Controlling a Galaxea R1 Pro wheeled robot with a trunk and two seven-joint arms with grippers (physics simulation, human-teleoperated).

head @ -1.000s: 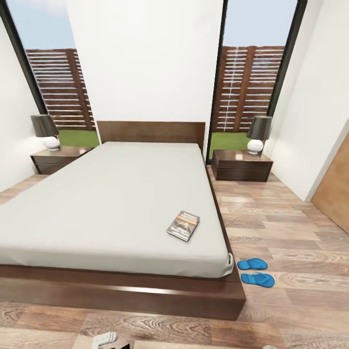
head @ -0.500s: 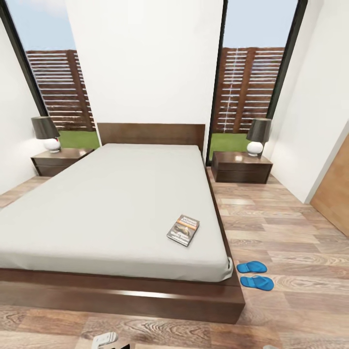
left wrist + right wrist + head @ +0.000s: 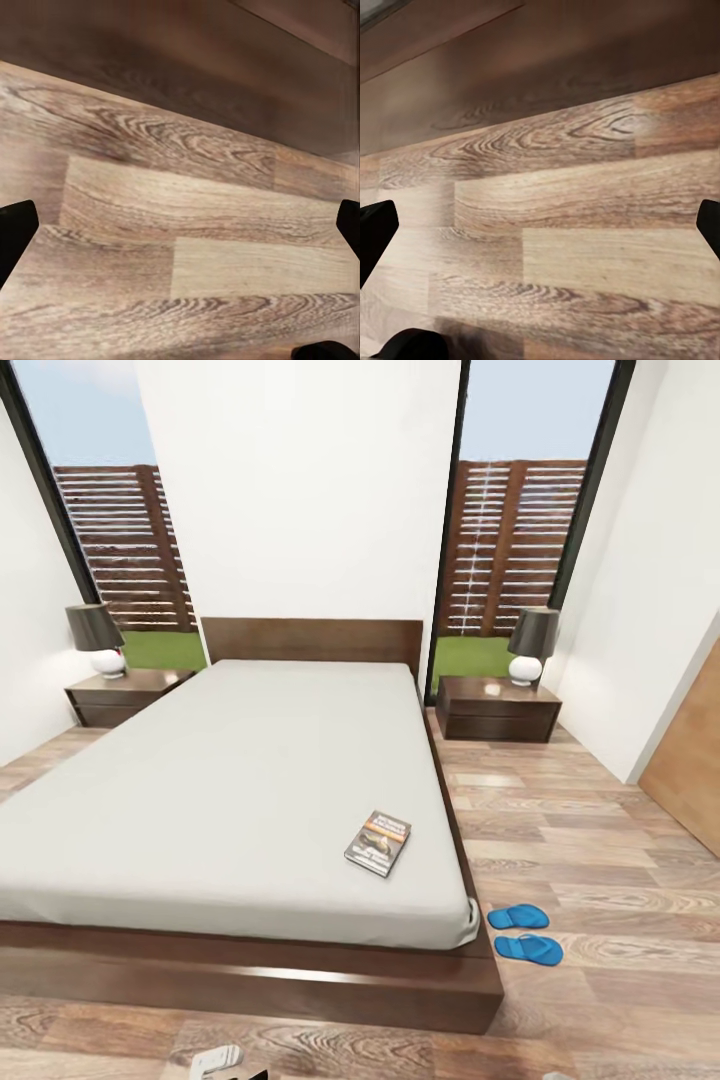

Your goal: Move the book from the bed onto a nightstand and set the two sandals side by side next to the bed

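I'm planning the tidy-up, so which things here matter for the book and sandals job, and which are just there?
Job: book on the bed; two sandals on the floor; left nightstand; right nightstand.
Just there: left lamp; right lamp; wooden door.

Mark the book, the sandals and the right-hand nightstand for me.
book (image 3: 378,843), head view, cover centre.
sandals (image 3: 527,948), head view, nearer one's sole.
right-hand nightstand (image 3: 497,722), head view, drawer front.

Two dark-shaded lamps (image 3: 95,639) (image 3: 531,644); a wooden door (image 3: 690,760) at right.
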